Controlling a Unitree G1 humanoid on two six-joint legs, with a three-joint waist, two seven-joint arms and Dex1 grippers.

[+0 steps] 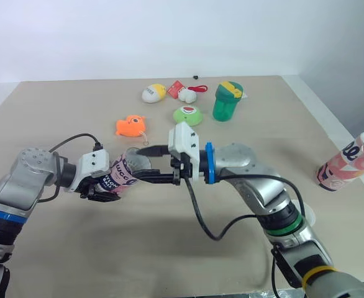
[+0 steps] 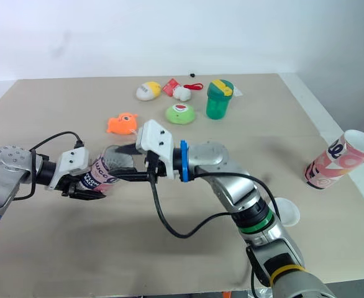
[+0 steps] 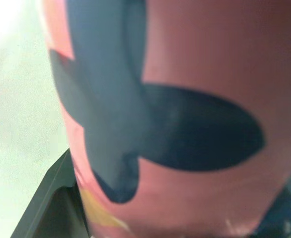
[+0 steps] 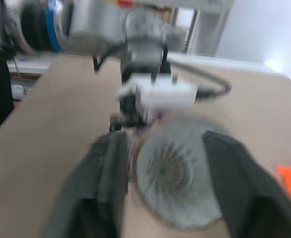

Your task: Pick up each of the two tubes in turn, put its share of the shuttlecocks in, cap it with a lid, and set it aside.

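My left gripper (image 1: 109,185) is clamped on a pink tube (image 1: 125,172) at centre left of the left eye view. The tube is tilted up above the table (image 1: 138,248), its open mouth facing frame right. The left wrist view shows the tube's pink wall and dark blue print right up against the camera, with one black finger (image 3: 46,198) along it at lower left.

My right gripper (image 1: 146,164) reaches in from centre frame to that mouth. Its jaws are partly open, one finger above and one below the opening. In the right wrist view a white shuttlecock (image 4: 178,178) sits between the two fingers (image 4: 101,183), but they are opening, so I do not read it as pinched. That view is blurred, and I cannot tell whether more are stacked behind it.

I count two tubes. The second tube (image 1: 350,162) leans at the right edge, open end up and to the right. I count one white lid (image 2: 286,212), flat on the table at lower right, which the right eye view shows whole and the left eye view half hides behind my right arm.

At upper centre there are five other things:
- an orange fish toy (image 1: 130,126)
- a green cup (image 1: 227,101)
- a green round toy (image 1: 187,115)
- a yellow-and-white toy (image 1: 153,92)
- a red-and-white toy (image 1: 185,92)
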